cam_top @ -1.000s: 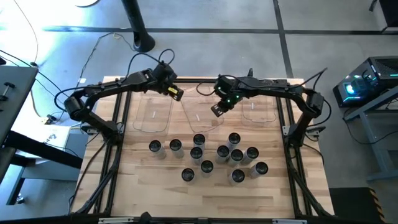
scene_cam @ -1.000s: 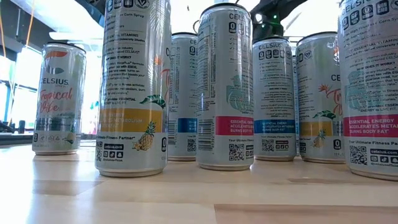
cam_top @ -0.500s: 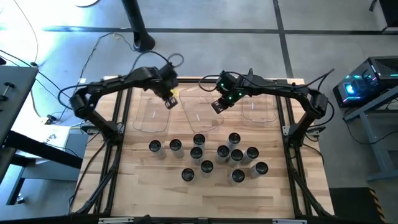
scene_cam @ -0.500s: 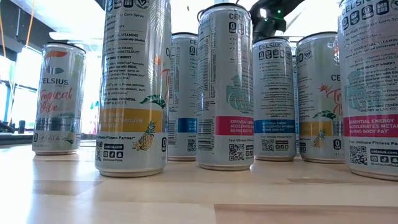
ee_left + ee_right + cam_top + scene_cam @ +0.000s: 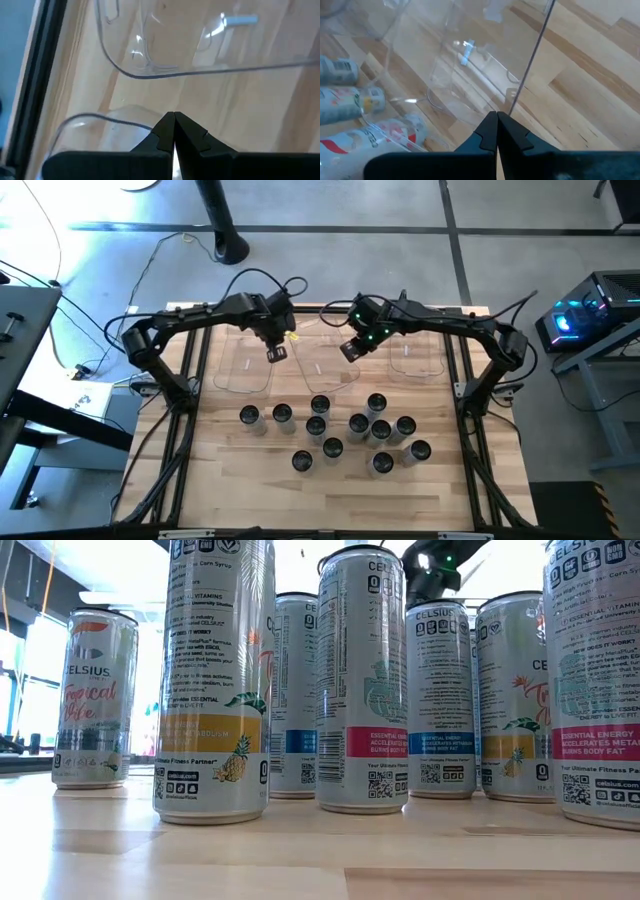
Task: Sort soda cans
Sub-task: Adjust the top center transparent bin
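High cam looks straight down from well above, framing the whole counter (image 5: 230, 490), both arms, the three clear bins (image 5: 322, 362) and the soda cans (image 5: 330, 435). Low cam sits at counter level right up against those same cans (image 5: 212, 680), facing level across to bright windows behind. Each wrist cam looks forward past its own closed jaws at close range; left sees bin rims (image 5: 200, 70) on wood, right sees bin walls (image 5: 470, 75) plus cans (image 5: 350, 100), overlapping the high view.
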